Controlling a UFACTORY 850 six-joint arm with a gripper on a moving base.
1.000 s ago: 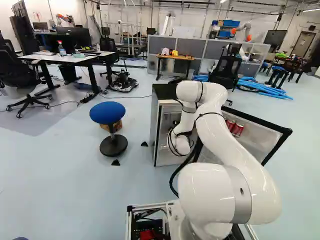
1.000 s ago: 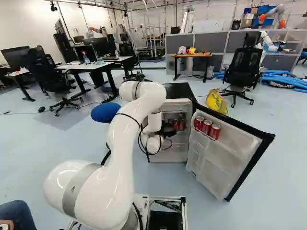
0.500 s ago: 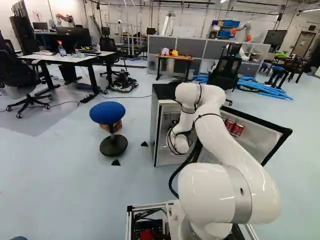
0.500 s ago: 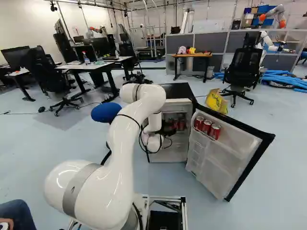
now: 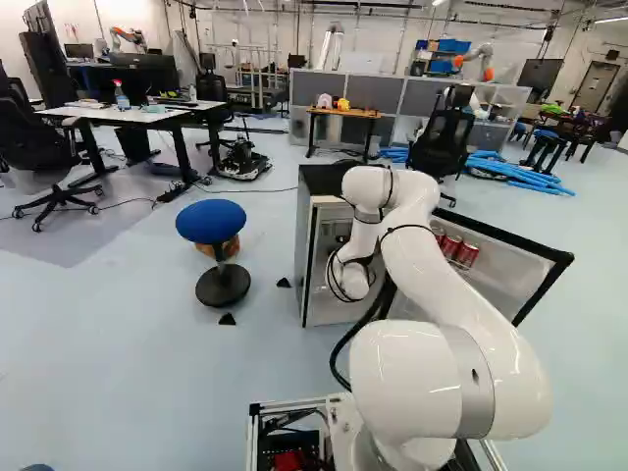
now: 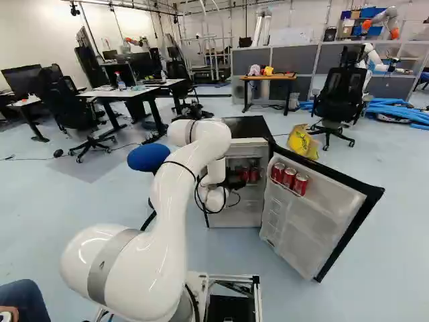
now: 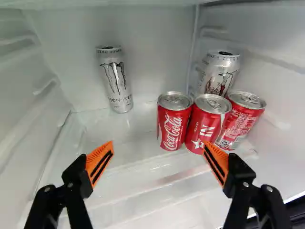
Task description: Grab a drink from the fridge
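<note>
Gripper (image 7: pixel 160 155) spread wide and empty; the red can (image 7: pixel 172 125) nearest its midline stands upright on the fridge shelf (image 7: pixel 136 152) at one o'clock, so reaching probably wants a slight shift that way.

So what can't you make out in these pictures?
- Silver can behind the red cans, wrist view: they hide its lower part.
- Gripper, left base view: hidden behind the arm and the side of the fridge.
- Gripper's fingertips, right base view: too small and dark.
- Lower part of the fridge door, left base view: mostly behind the arm.
- Contents of the cans, wrist view: hidden by metal.
</note>
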